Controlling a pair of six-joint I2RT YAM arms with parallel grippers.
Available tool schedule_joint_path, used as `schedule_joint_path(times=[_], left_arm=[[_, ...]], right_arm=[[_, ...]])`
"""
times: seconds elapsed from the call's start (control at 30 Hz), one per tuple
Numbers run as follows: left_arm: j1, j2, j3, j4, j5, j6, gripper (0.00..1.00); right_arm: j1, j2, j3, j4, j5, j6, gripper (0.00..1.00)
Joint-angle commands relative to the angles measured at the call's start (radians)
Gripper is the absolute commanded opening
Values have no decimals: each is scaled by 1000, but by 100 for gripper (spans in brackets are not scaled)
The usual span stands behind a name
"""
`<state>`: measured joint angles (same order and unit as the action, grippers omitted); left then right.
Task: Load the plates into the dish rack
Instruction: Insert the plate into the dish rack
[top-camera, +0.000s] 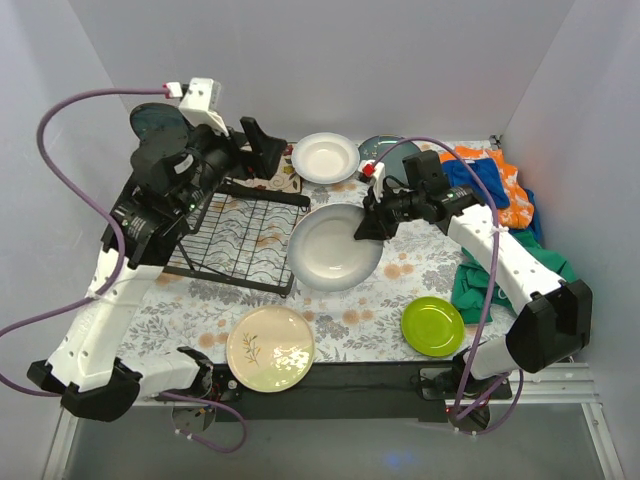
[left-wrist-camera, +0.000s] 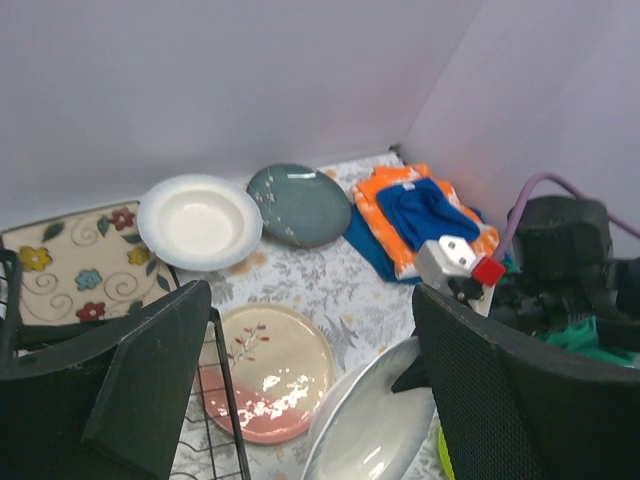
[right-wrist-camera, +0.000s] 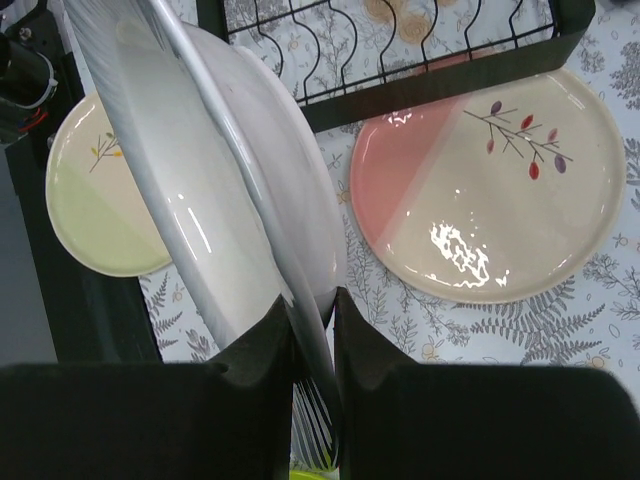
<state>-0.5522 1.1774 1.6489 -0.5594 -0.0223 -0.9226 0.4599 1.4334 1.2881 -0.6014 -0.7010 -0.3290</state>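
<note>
My right gripper (top-camera: 366, 226) (right-wrist-camera: 312, 310) is shut on the rim of a white deep plate (top-camera: 330, 250) (right-wrist-camera: 225, 190), held tilted just right of the black wire dish rack (top-camera: 235, 235) (right-wrist-camera: 400, 60). A pink-cream sprig plate (right-wrist-camera: 490, 190) (left-wrist-camera: 265, 370) lies flat under it on the table. My left gripper (top-camera: 265, 142) (left-wrist-camera: 320, 400) hangs open and empty above the rack's far edge. A second white deep plate (top-camera: 325, 157) (left-wrist-camera: 200, 220) and a dark blue-grey plate (top-camera: 385, 150) (left-wrist-camera: 298, 203) lie at the back. The cream sprig plate (top-camera: 270, 348) and lime green plate (top-camera: 432, 326) lie near the front.
A floral mat (top-camera: 272, 180) (left-wrist-camera: 70, 260) lies beyond the rack. Orange, blue and green cloths (top-camera: 500, 190) (left-wrist-camera: 420, 215) are piled along the right wall.
</note>
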Motion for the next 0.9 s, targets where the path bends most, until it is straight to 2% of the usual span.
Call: schedule_joint_path(times=[0.0, 0.13, 0.3, 0.87], left_arm=[[1, 16, 135, -43, -105, 13, 81], [1, 36, 232, -73, -140, 1, 82], [1, 51, 264, -114, -157, -41, 83], [1, 48, 319, -93, -185, -76, 84]], right_arm=[[43, -39, 128, 117, -40, 74, 1], [72, -28, 175, 124, -14, 97, 1], [105, -7, 249, 127, 11, 133, 1], [206, 87, 480, 176, 90, 287, 1]])
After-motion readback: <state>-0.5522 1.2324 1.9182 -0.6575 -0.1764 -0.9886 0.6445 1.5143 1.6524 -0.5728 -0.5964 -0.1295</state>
